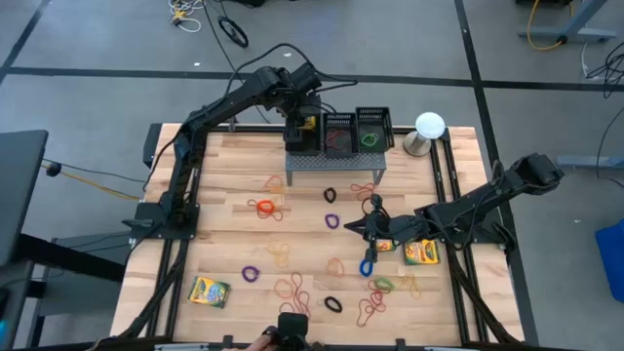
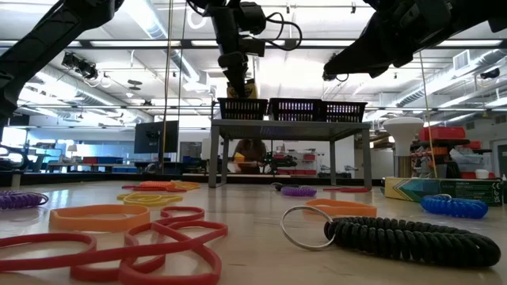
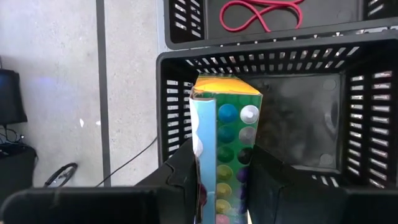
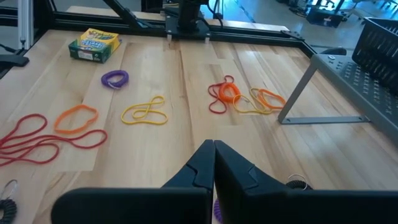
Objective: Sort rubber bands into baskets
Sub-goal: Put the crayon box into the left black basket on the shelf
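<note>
- Near edge, low view: red rubber bands [image 2: 150, 245], an orange band [image 2: 99, 216], and a black coiled band [image 2: 412, 240] on a metal ring lie on the wood table [image 1: 224, 210].
- More bands are scattered over the table in the high view: purple [image 1: 252, 275], green [image 1: 382, 285], blue coil [image 1: 367, 265], orange cluster [image 1: 263, 207].
- Four crayon boxes are in sight: one near the front left [image 1: 209, 292], two at right [image 1: 421, 253] just beside the right arm, and a fourth in the left gripper.
- Right gripper [image 1: 370, 226] hangs over mid-table, right of centre; fingers pressed together, holding nothing [image 4: 213, 163].
- Grey perforated stand [image 1: 335, 162] sits at the far side and carries three black baskets in a row.
- Middle basket [image 1: 338, 134] holds a red band [image 3: 264, 14]; right basket [image 1: 371, 129] holds a green band [image 1: 370, 139].
- Left gripper [image 3: 217, 180] is above the left basket [image 3: 339, 124], clamped on an upright crayon box [image 3: 224, 137] that is partly down inside it.
- White domed object [image 1: 427, 132] stands right of the stand.
</note>
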{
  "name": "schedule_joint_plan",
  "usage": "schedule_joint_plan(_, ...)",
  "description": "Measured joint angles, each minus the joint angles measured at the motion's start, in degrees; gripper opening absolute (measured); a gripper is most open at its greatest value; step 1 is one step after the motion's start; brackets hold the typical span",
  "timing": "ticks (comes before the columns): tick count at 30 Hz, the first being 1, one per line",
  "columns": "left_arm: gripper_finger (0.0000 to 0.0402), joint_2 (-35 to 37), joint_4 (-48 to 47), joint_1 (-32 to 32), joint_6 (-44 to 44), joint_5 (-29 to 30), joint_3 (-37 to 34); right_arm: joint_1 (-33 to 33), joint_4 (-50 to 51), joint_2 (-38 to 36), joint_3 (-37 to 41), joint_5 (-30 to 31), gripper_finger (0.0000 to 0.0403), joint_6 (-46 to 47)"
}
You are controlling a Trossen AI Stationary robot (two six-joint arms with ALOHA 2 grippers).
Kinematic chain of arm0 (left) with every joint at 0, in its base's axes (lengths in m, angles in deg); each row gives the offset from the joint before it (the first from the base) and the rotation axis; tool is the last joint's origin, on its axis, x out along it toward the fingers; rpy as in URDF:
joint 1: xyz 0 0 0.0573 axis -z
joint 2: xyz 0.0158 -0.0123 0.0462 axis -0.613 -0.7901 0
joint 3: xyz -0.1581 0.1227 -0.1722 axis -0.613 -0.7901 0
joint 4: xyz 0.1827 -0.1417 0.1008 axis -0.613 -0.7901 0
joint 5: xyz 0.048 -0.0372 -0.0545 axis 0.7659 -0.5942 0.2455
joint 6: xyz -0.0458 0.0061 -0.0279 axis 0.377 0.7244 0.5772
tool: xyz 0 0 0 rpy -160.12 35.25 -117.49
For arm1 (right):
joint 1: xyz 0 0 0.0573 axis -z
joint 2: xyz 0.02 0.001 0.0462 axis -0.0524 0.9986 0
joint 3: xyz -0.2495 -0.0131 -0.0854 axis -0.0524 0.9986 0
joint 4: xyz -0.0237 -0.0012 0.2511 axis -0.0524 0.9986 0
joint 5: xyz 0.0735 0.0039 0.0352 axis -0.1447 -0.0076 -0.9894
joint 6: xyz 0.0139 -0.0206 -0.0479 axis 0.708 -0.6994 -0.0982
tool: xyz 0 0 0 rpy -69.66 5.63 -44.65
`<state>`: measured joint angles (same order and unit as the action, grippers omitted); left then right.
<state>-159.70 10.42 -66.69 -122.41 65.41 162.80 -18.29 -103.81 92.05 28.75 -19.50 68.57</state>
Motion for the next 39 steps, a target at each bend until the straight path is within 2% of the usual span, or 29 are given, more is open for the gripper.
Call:
schedule_joint_plan(15,0.0111,-0.7,0.3,0.0,0.5,0.1,-0.1,0.0,0.0,0.0,0.0,0.0,0.0009,0.0)
schedule_joint_plan(31,0.0216,-0.6,2.0,0.1,0.4,6.5,-0.1,0.0,0.2,0.0,0.0,0.0,0.0009,0.0)
schedule_joint_plan(35,0.0228,-0.4,3.3,0.0,0.5,10.1,-0.1,0.0,0.2,0.0,0.0,0.0,0.0009,0.0)
schedule_joint_plan(39,0.0231,0.9,3.9,0.4,1.2,11.2,-0.1,0.0,0.2,0.0,0.0,0.0,0.0009,0.0)
